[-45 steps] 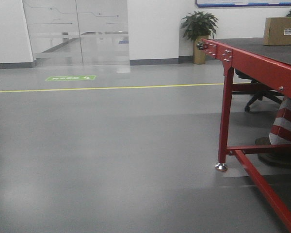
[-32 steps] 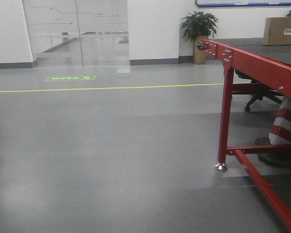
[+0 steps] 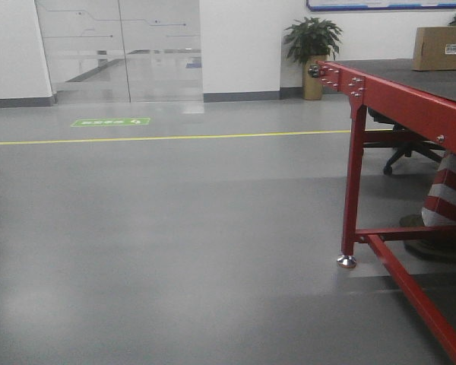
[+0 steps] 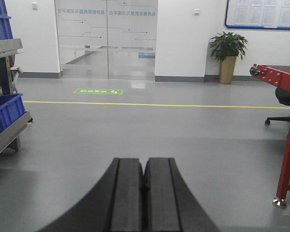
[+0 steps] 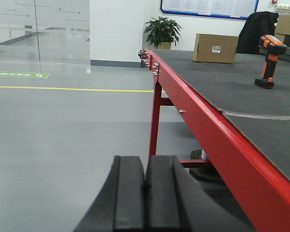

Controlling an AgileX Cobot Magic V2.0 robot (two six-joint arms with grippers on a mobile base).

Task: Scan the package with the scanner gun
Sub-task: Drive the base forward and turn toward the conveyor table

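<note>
- Two claws, and both were closed all the way, with no gap and nothing gripped. That went for the left claw and the right claw alike.
- The left arm was held level, its claw aimed straight ahead over the grey floor toward the glass doors. It was out in the open, well left of the red-framed worktop, with blue bins on a rack off to its left.
- The right arm was level too. Its claw pointed along the worktop's near red edge, over the floor just off that side rather than above the dark top.
- The package sat flat on the worktop at the far end, with its little white label facing the right wrist cam.
- The scanner gun stood upright on its black base on the same dark surface. It was to the right of the package, a bit closer to the cam, and not touching it.
- Both were well apart from either claw.
- A potted plant stood by the wall past the worktop's far corner, and a yellow line ran across the floor.
</note>
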